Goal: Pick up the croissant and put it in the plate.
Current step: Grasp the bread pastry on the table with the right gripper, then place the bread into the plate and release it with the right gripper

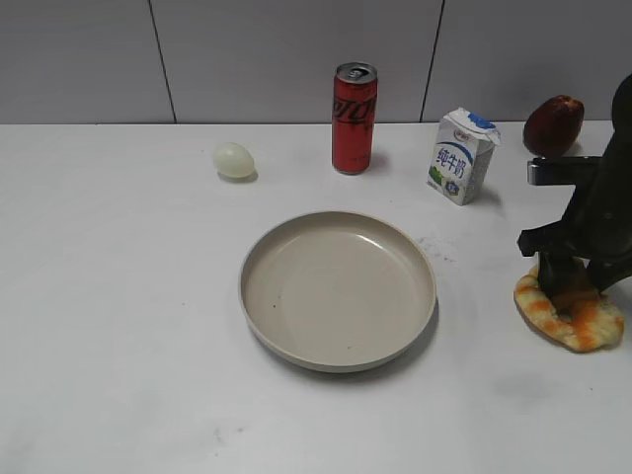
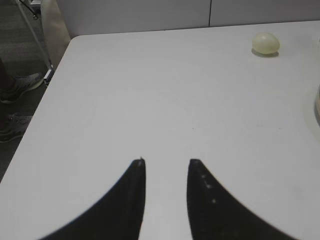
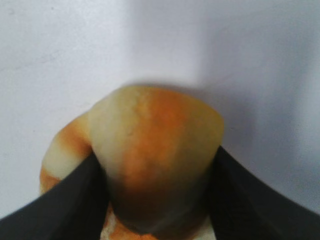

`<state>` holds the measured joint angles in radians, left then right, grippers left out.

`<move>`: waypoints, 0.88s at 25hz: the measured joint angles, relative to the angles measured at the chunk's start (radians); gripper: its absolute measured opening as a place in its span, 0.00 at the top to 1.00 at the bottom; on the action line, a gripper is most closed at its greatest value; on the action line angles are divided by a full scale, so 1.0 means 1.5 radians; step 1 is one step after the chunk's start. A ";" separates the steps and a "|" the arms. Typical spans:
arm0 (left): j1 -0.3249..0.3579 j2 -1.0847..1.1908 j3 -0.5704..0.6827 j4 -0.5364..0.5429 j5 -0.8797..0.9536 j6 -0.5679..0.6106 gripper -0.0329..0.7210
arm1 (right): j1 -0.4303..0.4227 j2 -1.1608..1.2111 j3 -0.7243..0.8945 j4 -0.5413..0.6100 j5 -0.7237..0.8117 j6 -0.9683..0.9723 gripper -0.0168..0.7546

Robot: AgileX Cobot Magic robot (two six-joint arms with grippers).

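The croissant [image 1: 578, 318], pale yellow with orange stripes, lies on the white table at the far right. My right gripper [image 1: 571, 281] comes down on it from above. In the right wrist view the croissant [image 3: 155, 135] bulges between the two dark fingers [image 3: 156, 155], which press on both its sides. It sits at table level. The beige plate [image 1: 296, 351] sits empty in the middle of the table, to the left of the croissant. My left gripper [image 2: 166, 162] is open and empty over bare table at the left; it does not show in the exterior view.
A pale egg [image 1: 234, 160] lies at the back left and also shows in the left wrist view [image 2: 265, 43]. A red can [image 1: 354, 118], a small milk carton [image 1: 461, 156] and a dark red fruit [image 1: 552, 125] stand along the back. The table's left edge [image 2: 55, 75] is near my left gripper.
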<state>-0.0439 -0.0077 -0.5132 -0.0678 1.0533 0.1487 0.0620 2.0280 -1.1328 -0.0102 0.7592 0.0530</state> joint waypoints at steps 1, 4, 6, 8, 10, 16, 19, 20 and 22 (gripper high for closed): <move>0.000 0.000 0.000 0.000 0.000 0.000 0.65 | 0.000 0.000 0.000 0.000 0.000 -0.001 0.45; 0.000 0.000 0.000 0.000 0.000 0.000 0.65 | 0.000 -0.003 0.000 -0.001 -0.001 -0.001 0.46; 0.000 0.000 0.000 0.000 0.000 0.000 0.65 | 0.000 -0.016 0.004 -0.001 -0.003 -0.003 0.46; 0.000 0.000 0.000 0.000 0.000 0.000 0.65 | 0.000 -0.035 0.010 -0.001 -0.007 -0.010 0.50; 0.000 0.000 0.000 0.000 0.000 0.000 0.65 | 0.000 -0.059 0.018 0.001 -0.007 -0.021 0.61; 0.000 0.000 0.000 0.000 0.000 0.000 0.65 | 0.014 -0.143 0.025 -0.008 0.012 -0.035 0.67; 0.000 0.000 0.000 0.000 0.000 0.000 0.65 | 0.048 -0.172 0.020 -0.009 0.032 -0.035 0.67; 0.000 0.000 0.000 0.000 0.000 0.000 0.65 | 0.060 -0.176 0.010 -0.009 0.046 -0.035 0.68; 0.000 0.000 0.000 0.000 0.000 0.000 0.65 | 0.094 -0.177 -0.017 -0.009 0.075 -0.042 0.69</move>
<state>-0.0439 -0.0077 -0.5132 -0.0678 1.0533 0.1487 0.2033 1.7619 -1.1576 -0.0233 0.8717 -0.0103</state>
